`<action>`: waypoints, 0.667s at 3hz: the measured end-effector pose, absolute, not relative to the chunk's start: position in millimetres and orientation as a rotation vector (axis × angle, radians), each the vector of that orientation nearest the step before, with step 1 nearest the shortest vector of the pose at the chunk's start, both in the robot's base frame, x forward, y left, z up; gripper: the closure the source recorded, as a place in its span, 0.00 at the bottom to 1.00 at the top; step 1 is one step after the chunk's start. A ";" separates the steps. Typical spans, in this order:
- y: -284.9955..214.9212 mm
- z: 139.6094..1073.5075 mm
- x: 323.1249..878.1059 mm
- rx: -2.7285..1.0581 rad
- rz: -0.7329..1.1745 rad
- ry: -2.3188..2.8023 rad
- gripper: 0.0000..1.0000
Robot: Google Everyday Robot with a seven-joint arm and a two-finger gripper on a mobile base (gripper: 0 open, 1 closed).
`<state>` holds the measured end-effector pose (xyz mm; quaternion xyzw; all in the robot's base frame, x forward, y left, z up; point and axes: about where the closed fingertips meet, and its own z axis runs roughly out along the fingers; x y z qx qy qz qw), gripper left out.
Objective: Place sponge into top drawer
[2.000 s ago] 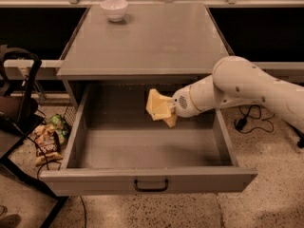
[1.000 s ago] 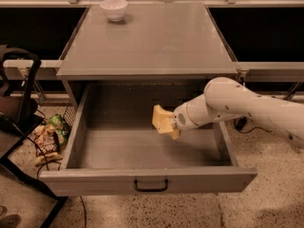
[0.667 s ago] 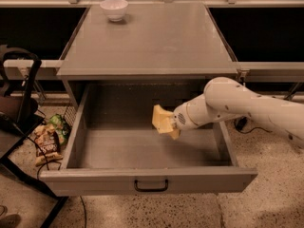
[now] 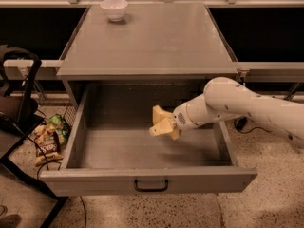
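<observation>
**Nothing in my claw, above the open drawer's floor**

The top drawer [image 4: 76,141] stands pulled out, its left wall well apart from my claw and its black handle [image 4: 151,185] at the middle of the front panel. A little right of the drawer's centre, towards its back, hangs my empty claw. Its fingers are pale yellow. My claw [image 4: 165,126] is open and comes from the right, so it sticks out leftward, toward the drawer's middle. Going by the shadow under it, I judge it clear of the floor. My arm [image 4: 237,103] comes in over the drawer's right wall. What matters next is straight down. Bare floor lies beneath the claw, inside all four walls, but there is nothing in my claw to let go.
</observation>
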<state>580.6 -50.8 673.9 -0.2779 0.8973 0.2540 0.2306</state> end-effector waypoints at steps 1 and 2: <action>-50.7 673.9 580.6 -0.765 0.699 2.468 0.00; -49.2 676.5 581.7 -0.769 0.693 2.470 0.00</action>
